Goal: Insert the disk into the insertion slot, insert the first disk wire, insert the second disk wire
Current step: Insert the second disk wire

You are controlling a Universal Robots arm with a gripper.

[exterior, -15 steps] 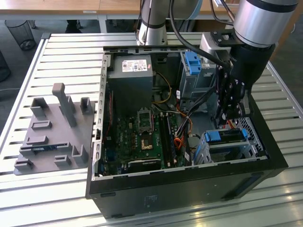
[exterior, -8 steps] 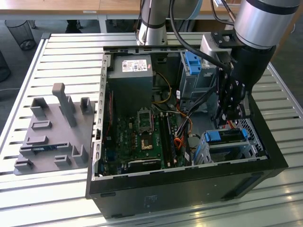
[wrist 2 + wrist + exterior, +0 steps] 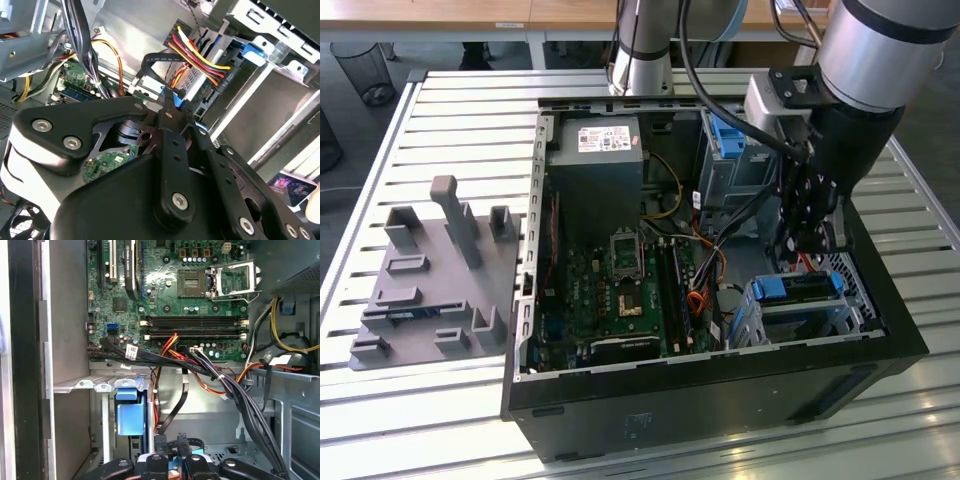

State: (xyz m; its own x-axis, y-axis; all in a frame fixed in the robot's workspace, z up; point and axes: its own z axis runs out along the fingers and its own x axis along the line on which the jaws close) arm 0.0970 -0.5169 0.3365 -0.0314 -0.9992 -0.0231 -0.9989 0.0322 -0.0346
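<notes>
Although the grey moulded fixture tray (image 3: 425, 290) on the slatted metal counter (image 3: 380, 180) sits well apart at the exterior view's left, the work is inside the open black computer case (image 3: 720, 400). There the green motherboard (image 3: 620, 290) lies mid-case. Toward the exterior view's right, the silver-black hard drive in its bright blue caddy (image 3: 798, 290) already sits in the low perforated silver bay (image 3: 810, 318). The black robot hand (image 3: 810, 235) hangs just above it, its fingers (image 3: 172, 107) drawn together on a small blue connector (image 3: 172, 97) beside the red-yellow-black wire bundle (image 3: 197, 52). The connector could go in tilted, or loose wires could snag the fingers.
</notes>
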